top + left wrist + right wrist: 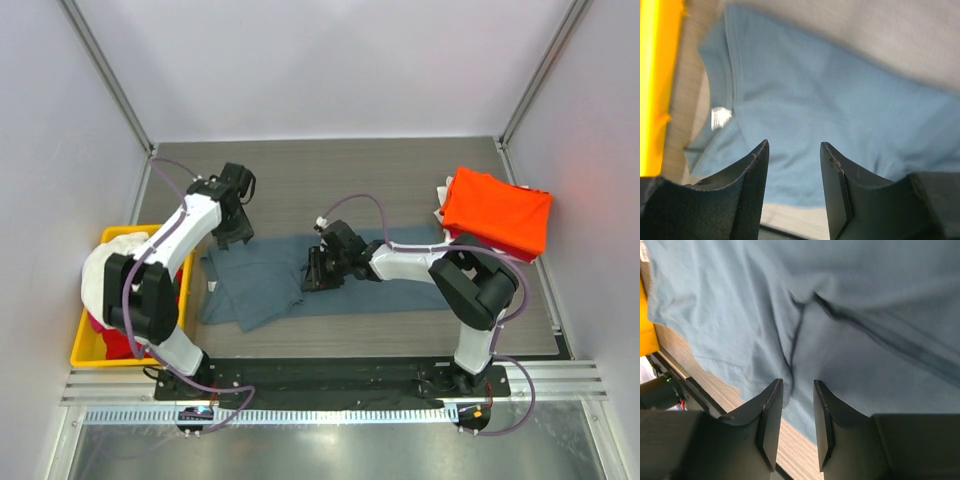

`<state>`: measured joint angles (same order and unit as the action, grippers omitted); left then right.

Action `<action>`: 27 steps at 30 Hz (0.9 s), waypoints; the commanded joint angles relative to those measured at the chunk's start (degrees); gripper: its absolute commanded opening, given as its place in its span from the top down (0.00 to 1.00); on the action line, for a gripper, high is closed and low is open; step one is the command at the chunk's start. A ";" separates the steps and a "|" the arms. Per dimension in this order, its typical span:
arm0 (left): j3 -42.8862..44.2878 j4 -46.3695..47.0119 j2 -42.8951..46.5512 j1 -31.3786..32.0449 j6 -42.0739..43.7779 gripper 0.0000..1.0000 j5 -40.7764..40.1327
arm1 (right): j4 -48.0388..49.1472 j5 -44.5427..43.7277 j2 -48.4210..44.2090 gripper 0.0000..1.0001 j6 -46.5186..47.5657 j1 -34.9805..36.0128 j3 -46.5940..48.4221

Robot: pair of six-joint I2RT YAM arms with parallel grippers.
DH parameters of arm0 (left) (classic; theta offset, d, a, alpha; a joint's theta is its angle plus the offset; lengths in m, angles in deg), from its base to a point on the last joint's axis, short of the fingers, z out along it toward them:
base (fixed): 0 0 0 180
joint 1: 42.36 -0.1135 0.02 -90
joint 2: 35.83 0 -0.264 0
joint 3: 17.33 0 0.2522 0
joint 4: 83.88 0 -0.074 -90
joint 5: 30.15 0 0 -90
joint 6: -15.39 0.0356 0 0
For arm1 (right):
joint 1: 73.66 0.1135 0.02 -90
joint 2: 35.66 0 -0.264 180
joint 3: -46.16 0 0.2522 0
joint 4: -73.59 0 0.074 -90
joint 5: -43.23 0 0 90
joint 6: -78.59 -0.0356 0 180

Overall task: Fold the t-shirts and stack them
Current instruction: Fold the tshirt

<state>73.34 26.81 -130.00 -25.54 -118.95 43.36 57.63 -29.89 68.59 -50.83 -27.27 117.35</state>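
Your slate blue-grey t-shirt (255, 285) lies creased across mid-frame on the desk (400, 170). Both hands hover over it empty: left hand (794, 145) half-spread at its upper-left edge, right hand (796, 382) narrowly parted above bunched cloth. Pinch there and you may snag two layers, skewing the fold.

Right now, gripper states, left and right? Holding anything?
Left gripper: open, empty, over the blue-grey t-shirt.
Right gripper: open, empty, over the same shirt.
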 commanded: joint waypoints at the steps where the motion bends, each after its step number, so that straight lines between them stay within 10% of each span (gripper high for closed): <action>1: -5.52 -0.36 5.38 1.55 -0.04 0.53 2.58 | 2.11 1.13 -0.45 0.63 -3.82 0.19 -1.53; 11: -24.95 9.22 17.70 7.43 -5.49 0.54 13.14 | 8.08 4.82 -0.01 0.63 -6.90 0.81 -4.43; 27: -30.50 16.09 9.71 10.69 -6.73 0.56 11.39 | 10.81 6.41 2.28 0.70 -12.17 2.21 -4.61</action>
<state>43.02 40.34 -120.30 -14.94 -125.22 55.38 66.86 -24.12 70.12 -61.38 -25.63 112.41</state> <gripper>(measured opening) 0.445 0.324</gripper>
